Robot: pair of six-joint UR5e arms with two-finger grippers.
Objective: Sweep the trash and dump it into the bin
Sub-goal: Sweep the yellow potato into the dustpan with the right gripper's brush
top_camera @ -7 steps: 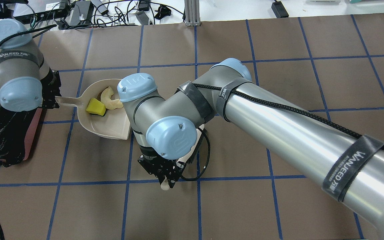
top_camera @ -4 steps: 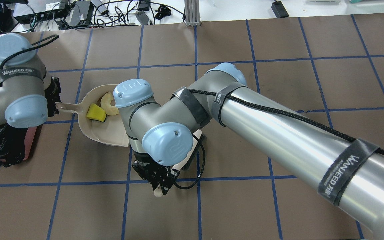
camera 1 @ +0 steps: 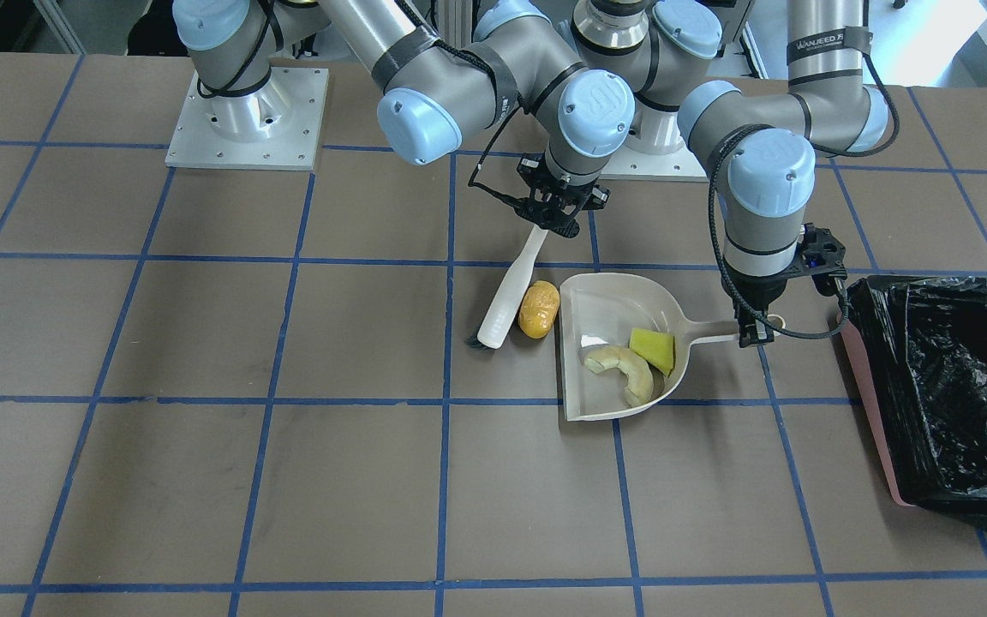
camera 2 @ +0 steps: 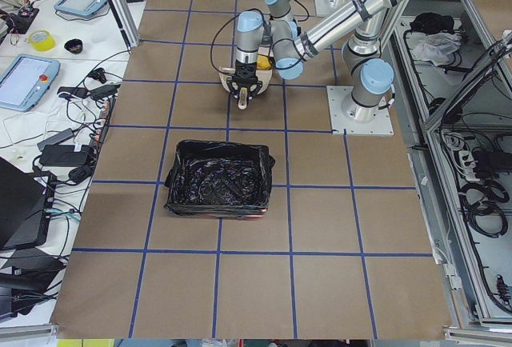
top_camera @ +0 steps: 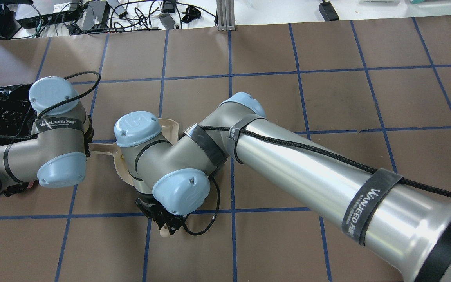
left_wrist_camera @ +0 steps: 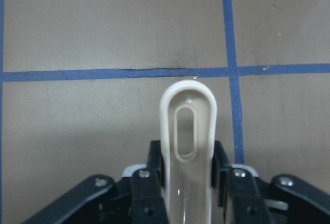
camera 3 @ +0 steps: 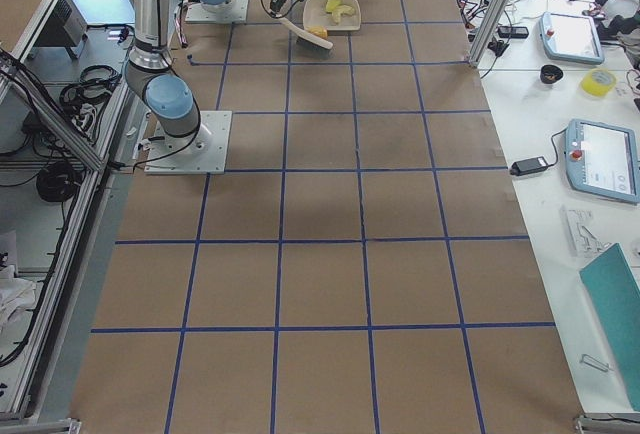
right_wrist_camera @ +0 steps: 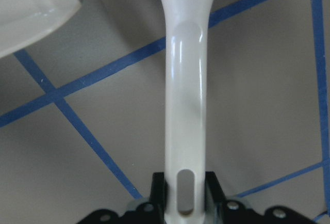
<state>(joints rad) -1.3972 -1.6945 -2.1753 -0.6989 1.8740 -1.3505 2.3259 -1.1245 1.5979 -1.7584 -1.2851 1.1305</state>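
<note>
My left gripper (camera 1: 751,332) is shut on the handle of the beige dustpan (camera 1: 605,304), as the left wrist view (left_wrist_camera: 188,168) shows. The pan holds the pale crescent slice (camera 1: 624,370) and the yellow-green wedge (camera 1: 654,350). The golden-brown lump (camera 1: 538,309) lies on the table at the pan's open edge, beside the brush head. My right gripper (camera 1: 557,216) is shut on the white brush handle (camera 1: 515,283), also seen in the right wrist view (right_wrist_camera: 185,105). The pink bin (camera 1: 875,428) with its black bag (camera 1: 948,386) stands past the left gripper. In the overhead view my right arm hides most of the pan (top_camera: 170,125).
The table is brown with a blue tape grid (camera 1: 288,326). The arm bases (camera 1: 245,120) stand at the robot's side. Cables and devices (top_camera: 92,15) lie beyond the table's far edge. The bin (camera 2: 220,179) sits near the robot's left end.
My left arm has moved right and nearer with the dustpan. My right arm has swung left with the brush and now covers the pan from above.
</note>
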